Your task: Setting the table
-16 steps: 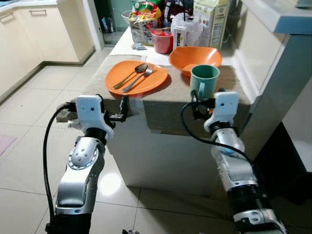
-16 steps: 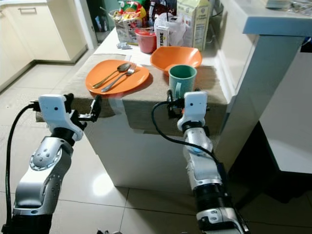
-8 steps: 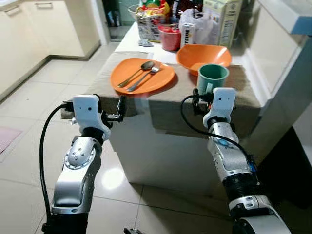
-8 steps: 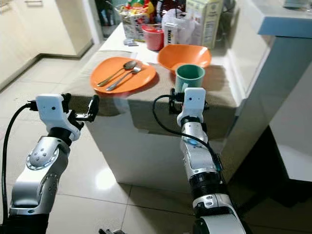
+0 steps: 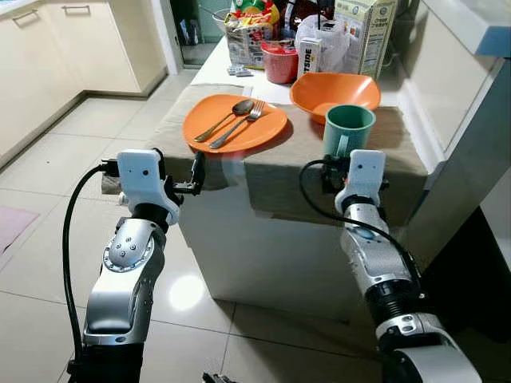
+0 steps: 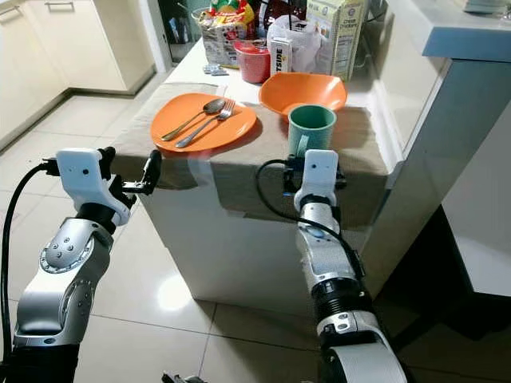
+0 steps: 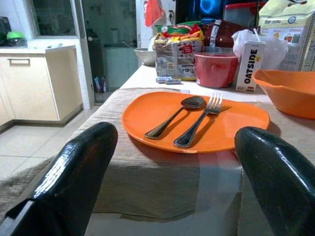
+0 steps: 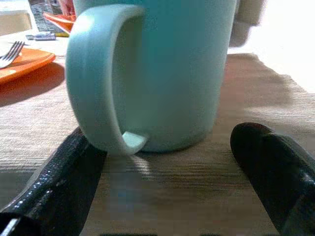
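Standing upright near the front edge of the table runner (image 5: 279, 171), the teal mug (image 5: 348, 130) has its mouth up and its handle turned toward the robot, so the handle's loop faces the right gripper (image 8: 162, 172). Mug's long axis is vertical. In the right wrist view the two black fingers (image 8: 59, 182) are spread apart, one on each side of the mug's base, low at cloth level; the finger on the handle side sits just beside the handle's lower end, contact cannot be told. Nothing is clamped.

Just behind the mug: orange bowl (image 5: 335, 89), upright, near but not clearly touching. To the robot's left of the mug: flat orange plate (image 5: 235, 122) on the same runner. On the plate lie a spoon (image 5: 225, 118) and a fork (image 5: 237, 125), side by side, roughly parallel, long axes running diagonally, bowl and tines pointing away from the robot and handles toward the plate's near rim.

Left gripper (image 7: 172, 162) is held off the table's near left corner, a little above the tabletop, aimed at the plate; its fingers (image 7: 74, 172) are wide apart and hold nothing.

Farther back on the table: red container (image 5: 280, 62), Oatside carton (image 7: 249, 60), tall milk carton (image 5: 366, 36), snack packets (image 7: 178, 51). Tiled floor (image 5: 48, 191) and cream cabinets (image 5: 40, 60) on the robot's left.
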You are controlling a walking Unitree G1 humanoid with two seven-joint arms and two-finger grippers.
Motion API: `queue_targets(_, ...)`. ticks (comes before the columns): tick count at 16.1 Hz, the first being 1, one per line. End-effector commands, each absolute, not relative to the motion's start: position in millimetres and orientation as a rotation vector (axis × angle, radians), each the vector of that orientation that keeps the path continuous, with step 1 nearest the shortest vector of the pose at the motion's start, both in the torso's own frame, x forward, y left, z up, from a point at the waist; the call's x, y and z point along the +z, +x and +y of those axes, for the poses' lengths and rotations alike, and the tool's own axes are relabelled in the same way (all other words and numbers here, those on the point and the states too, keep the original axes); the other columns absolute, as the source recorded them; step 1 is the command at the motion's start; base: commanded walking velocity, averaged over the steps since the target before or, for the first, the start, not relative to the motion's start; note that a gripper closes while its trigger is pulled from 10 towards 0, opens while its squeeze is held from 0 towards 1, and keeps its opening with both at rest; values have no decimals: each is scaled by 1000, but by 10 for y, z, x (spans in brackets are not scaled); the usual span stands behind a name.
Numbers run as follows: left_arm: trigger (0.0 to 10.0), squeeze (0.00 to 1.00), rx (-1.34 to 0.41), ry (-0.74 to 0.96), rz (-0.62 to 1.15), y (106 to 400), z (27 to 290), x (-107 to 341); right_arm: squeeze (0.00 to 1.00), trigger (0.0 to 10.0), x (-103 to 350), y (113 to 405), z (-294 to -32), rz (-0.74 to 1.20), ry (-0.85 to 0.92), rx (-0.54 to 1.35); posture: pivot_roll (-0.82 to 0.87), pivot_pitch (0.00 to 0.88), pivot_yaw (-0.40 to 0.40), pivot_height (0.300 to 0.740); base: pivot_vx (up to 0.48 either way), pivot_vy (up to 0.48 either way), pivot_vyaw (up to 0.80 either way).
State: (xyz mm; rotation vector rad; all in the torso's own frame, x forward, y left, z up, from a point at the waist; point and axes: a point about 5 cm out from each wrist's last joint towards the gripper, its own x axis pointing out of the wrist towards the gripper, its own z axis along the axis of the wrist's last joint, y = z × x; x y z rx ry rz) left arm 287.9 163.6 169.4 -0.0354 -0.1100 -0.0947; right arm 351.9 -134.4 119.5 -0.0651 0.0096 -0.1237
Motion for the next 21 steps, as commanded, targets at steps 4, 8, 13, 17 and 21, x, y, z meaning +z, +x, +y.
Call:
queue_targets(4,10000,0,-95,-35,-113,2913,1648,1719,1000,10000,1293,3529,-1254,-40,-70,-91,-113,0,108,740,0,0,0)
queue_targets(8,10000,0,-93,-32,-114,2916,1655,1722,0,10000,1332,3504,-1239,-88,-106,-88,-112,0,109,740,0,0,0)
queue_targets(13,10000,0,-90,-23,-115,2913,1662,1719,0,10000,1394,3446,-1192,-126,-97,-91,-116,0,110,740,0,0,0)
queue_targets(17,10000,0,-95,-22,-119,2927,1654,1726,0,0,1369,3443,-1235,-117,-95,-109,-119,0,112,740,0,0,0)
queue_targets(21,10000,0,-95,-21,-126,2945,1656,1739,0,0,1398,3442,-1249,-122,-92,-111,-125,0,112,740,0,0,0)
